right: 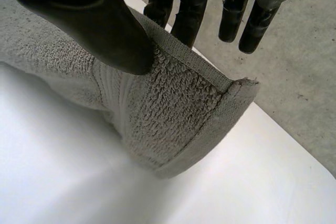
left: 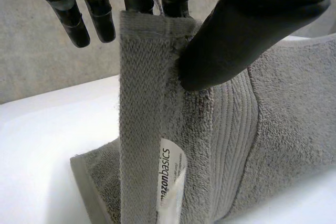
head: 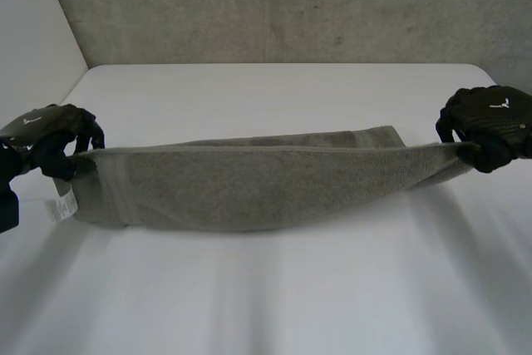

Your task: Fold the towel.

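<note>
A grey towel (head: 249,184) hangs stretched between my two hands, its lower part resting on the white table (head: 266,288). My left hand (head: 51,140) pinches the towel's left end; in the left wrist view its thumb (left: 236,35) presses the towel (left: 157,103) against the fingers, close to a corner with a white label (left: 170,182). My right hand (head: 489,126) pinches the right end. In the right wrist view the thumb (right: 89,19) clamps the towel (right: 173,108) against the fingers behind it, near the hemmed corner.
A grey concrete wall (head: 291,6) rises behind the table's far edge. Bare table lies in front of the towel and behind it.
</note>
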